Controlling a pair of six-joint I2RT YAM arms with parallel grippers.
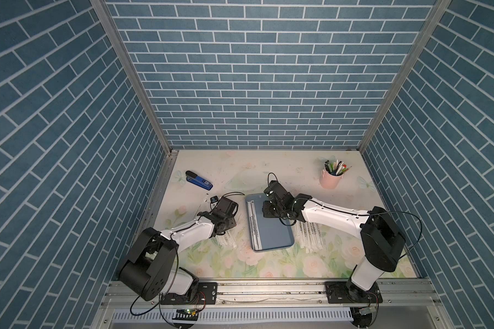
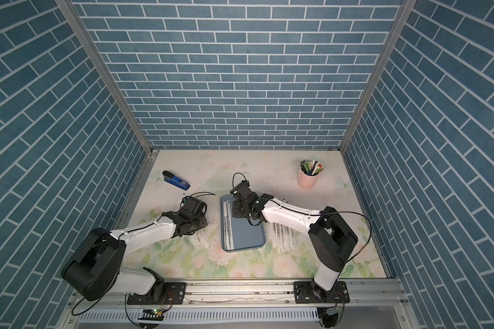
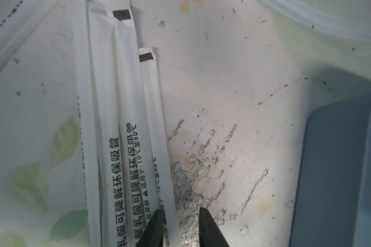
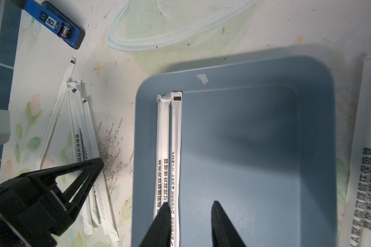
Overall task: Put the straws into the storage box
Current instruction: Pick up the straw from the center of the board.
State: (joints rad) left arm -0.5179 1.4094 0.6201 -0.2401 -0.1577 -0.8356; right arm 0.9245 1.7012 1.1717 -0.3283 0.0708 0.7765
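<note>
Floral-printed tabletop [image 1: 291, 171], scuffed with dark marks left of the storage box [image 1: 274, 236] and enclosed on three sides by blue brick-pattern walls [image 1: 254, 71]. A blue-and-black stapler [image 1: 199, 180] lies far left; a pink cup [image 1: 330, 181] of pens stands far right.

The left gripper [image 3: 181, 224] has its jaws partly apart, low over the loose straws [image 3: 124, 128] left of the box. One fingertip overlaps the outermost wrapper and appears to touch it, though no grip is evident.

The right gripper [image 4: 190, 209] also has its jaws partly apart and clasps nothing. It is above the box's far half, one fingertip over the three straws [image 4: 169, 139] inside. These lie side by side against the box's left wall, long axes near-to-far, parallel to its long side.

A fanned bundle [image 1: 311, 237] of straws lies on the table just right of the box, also pointing roughly near-to-far.
</note>
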